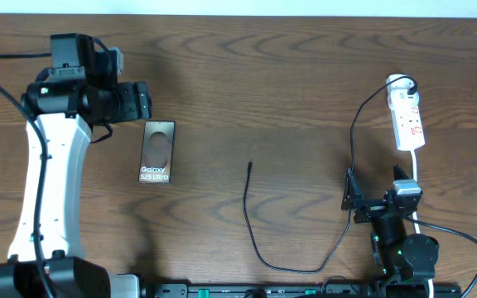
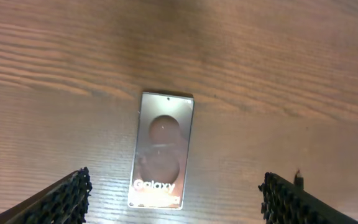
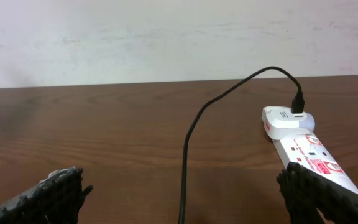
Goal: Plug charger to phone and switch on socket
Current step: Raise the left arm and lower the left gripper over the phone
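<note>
Brown-screened phone (image 1: 156, 152), silvery edges, white "Galaxy S25 Ultra" lettering, flat on wood table (image 1: 288, 74). Left gripper (image 2: 176, 183), right gripper (image 3: 180, 180): wide apart, empty.

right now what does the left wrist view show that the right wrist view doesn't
Only the left wrist view: the phone, lying flat and screen up, seen between the open left fingers. Only the right wrist view: the socket at the right, the charger cable plugged in at its far end, and a pale wall behind. Both: the brown wooden table and open fingers holding nothing; the right fingers are spread wide too.
</note>
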Controlling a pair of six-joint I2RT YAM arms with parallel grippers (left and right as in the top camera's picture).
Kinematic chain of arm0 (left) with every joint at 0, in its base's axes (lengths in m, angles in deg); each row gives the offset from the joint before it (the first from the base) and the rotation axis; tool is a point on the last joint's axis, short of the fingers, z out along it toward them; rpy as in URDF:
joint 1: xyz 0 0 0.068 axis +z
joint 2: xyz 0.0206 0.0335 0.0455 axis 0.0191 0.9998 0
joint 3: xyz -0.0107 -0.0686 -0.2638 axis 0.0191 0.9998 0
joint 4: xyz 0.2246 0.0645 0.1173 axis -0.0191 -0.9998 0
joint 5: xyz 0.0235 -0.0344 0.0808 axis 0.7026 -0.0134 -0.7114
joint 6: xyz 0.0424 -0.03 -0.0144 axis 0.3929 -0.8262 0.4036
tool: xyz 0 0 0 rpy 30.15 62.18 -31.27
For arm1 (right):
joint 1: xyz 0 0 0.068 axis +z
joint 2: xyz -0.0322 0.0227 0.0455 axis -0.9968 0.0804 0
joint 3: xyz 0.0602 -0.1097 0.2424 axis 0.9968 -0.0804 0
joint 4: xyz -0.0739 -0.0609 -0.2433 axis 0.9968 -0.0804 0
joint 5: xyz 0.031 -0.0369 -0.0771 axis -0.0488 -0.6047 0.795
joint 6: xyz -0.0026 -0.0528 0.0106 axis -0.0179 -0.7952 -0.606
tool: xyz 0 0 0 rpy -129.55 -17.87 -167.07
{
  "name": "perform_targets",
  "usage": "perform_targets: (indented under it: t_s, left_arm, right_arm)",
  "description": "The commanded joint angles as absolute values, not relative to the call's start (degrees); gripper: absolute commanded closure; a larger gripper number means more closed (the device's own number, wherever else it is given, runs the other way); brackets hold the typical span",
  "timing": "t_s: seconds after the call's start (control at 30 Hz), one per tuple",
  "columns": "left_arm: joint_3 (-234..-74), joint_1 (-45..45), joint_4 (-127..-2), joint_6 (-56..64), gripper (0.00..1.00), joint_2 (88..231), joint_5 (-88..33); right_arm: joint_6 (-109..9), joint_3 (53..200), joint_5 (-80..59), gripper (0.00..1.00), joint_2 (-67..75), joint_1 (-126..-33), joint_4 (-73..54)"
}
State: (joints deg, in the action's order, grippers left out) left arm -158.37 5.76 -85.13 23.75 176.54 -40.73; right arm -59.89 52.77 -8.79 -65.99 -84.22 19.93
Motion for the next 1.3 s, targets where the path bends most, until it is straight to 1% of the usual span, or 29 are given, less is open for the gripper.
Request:
perform_targets:
  t_s: [0.0, 0.2, 0.27, 0.3, 0.33, 0.37, 0.4, 0.43, 0.47, 0.77, 0.83, 0.93, 1.07, 1.27]
  left_arm:
    - [-159.5, 5.8, -85.5, 24.5, 0.14, 176.4, -39.1]
    - [-159.5, 5.8, -85.5, 24.5, 0.14, 176.4, -39.1]
    - [-159.5, 5.8, -85.7, 24.5, 0.15, 176.4, -39.1]
    - [-159.5, 5.8, -85.8, 24.5, 0.39, 176.4, -39.2]
    - [-159.5, 5.8, -85.7, 24.5, 0.66, 176.4, -39.3]
    - [-159.5, 5.8, -85.5, 24.5, 0.71, 176.4, -39.3]
    - [-159.5, 5.8, -85.3, 24.5, 0.64, 176.4, -39.3]
    - [-159.5, 5.8, -85.3, 24.5, 0.24, 176.4, -39.3]
    - [-159.5, 5.8, -85.3, 24.3, 0.00, 176.4, -39.2]
    - [-159.5, 5.5, -86.2, 26.1, 0.01, 176.8, -39.3]
    - [-159.5, 4.8, -86.9, 26.5, 0.00, 177.7, -41.8]
    - [-159.5, 3.4, -88.4, 27.2, 0.01, 179.7, -45.6]
    - [-159.5, 1.8, -90.0, 29.3, 0.00, 183.1, -45.6]
    - [-159.5, 1.6, -90.2, 29.2, 0.00, 188.7, -45.9]
  right_arm:
    - [-60.7, 52.7, -8.5, 0.01, -66.3, -83.9, 19.7]
    - [-60.7, 52.7, -8.5, 0.01, -66.3, -83.9, 19.7]
    - [-60.7, 52.7, -8.5, 0.01, -66.3, -83.9, 19.7]
    - [-60.7, 52.7, -8.5, 0.01, -66.3, -83.9, 19.7]
    - [-60.7, 52.7, -8.6, 0.01, -66.3, -83.9, 19.7]
    - [-60.7, 52.7, -8.5, 0.01, -66.3, -83.9, 19.7]
    - [-60.7, 52.7, -8.5, 0.01, -66.3, -83.9, 19.7]
    - [-60.7, 52.7, -8.6, 0.01, -66.3, -83.9, 19.7]
    - [-60.7, 52.7, -8.5, 0.01, -66.3, -83.9, 19.7]
    - [-60.7, 52.7, -8.5, 0.01, -66.3, -83.9, 19.7]
    - [-60.7, 52.7, -8.5, 0.01, -66.3, -83.9, 19.7]
    - [-60.7, 52.7, -8.5, 0.01, -66.3, -83.9, 19.7]
    - [-60.7, 52.7, -8.5, 0.01, -66.3, -83.9, 19.7]
    - [-60.7, 52.7, -8.6, 0.01, -66.3, -83.9, 19.7]
